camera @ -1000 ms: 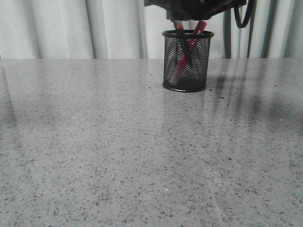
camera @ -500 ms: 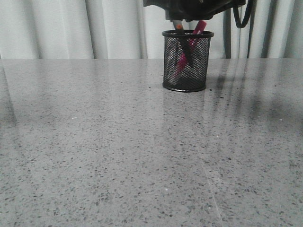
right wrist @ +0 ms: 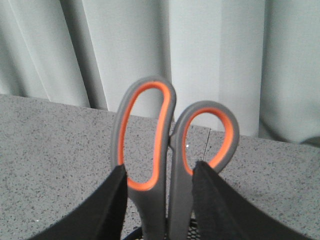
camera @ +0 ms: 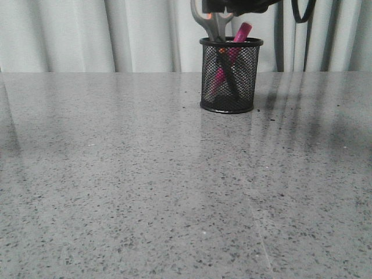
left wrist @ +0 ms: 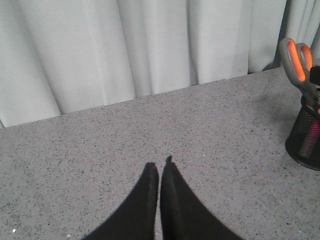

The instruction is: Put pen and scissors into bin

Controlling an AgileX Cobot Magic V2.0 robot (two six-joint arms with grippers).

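The black mesh bin (camera: pixel 231 87) stands at the table's far side, right of centre. The magenta pen (camera: pixel 240 34) leans inside it, its top above the rim. The scissors (camera: pixel 211 22) stand in the bin blades down, grey handles with orange lining up. In the right wrist view my right gripper (right wrist: pixel 159 172) is open, its fingers (right wrist: pixel 116 202) flanking the scissors (right wrist: pixel 150 135) just below the loops. My left gripper (left wrist: pixel 160 166) is shut and empty above bare table, well to the left of the bin (left wrist: pixel 305 137) and the scissors (left wrist: pixel 297 62).
A pale curtain (camera: pixel 87 35) hangs right behind the table's far edge. The grey speckled tabletop (camera: pixel 145 192) stretches from the bin to the near edge. A black cable (camera: pixel 299 14) hangs by the right arm above the bin.
My right gripper has opened wider above the bin. The scissors sit lower in the bin than before. The pen and bin have not moved.
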